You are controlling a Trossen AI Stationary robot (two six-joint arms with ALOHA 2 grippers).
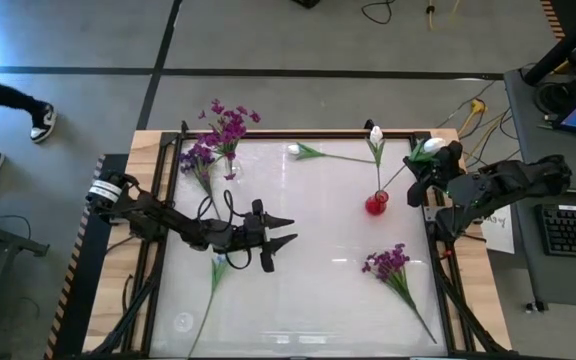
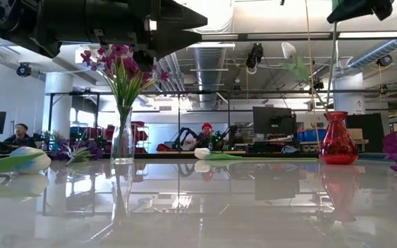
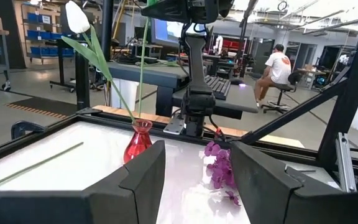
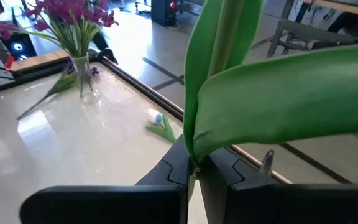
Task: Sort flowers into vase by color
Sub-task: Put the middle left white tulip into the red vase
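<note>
While the right gripper (image 4: 194, 167) hangs above the table's right far part, its fingers are pinched shut on the green stem of a white tulip (image 1: 430, 147), whose broad leaves rise in front of the wrist camera. Just left of it stands the red vase (image 1: 376, 204), holding a white bud (image 1: 376, 134) on a long stem. The left gripper (image 1: 286, 232) hovers over the table's middle left, its fingers (image 3: 143, 175) partly open with nothing between them. A clear vase (image 2: 122, 141) at the far left holds purple blossoms (image 1: 228, 124), with another purple spray (image 1: 198, 156) lying beside it. One more purple cluster (image 1: 388, 263) lies near right, one tulip (image 1: 296, 151) lies along the far edge, and another (image 1: 218, 263) lies just near the left gripper.
</note>
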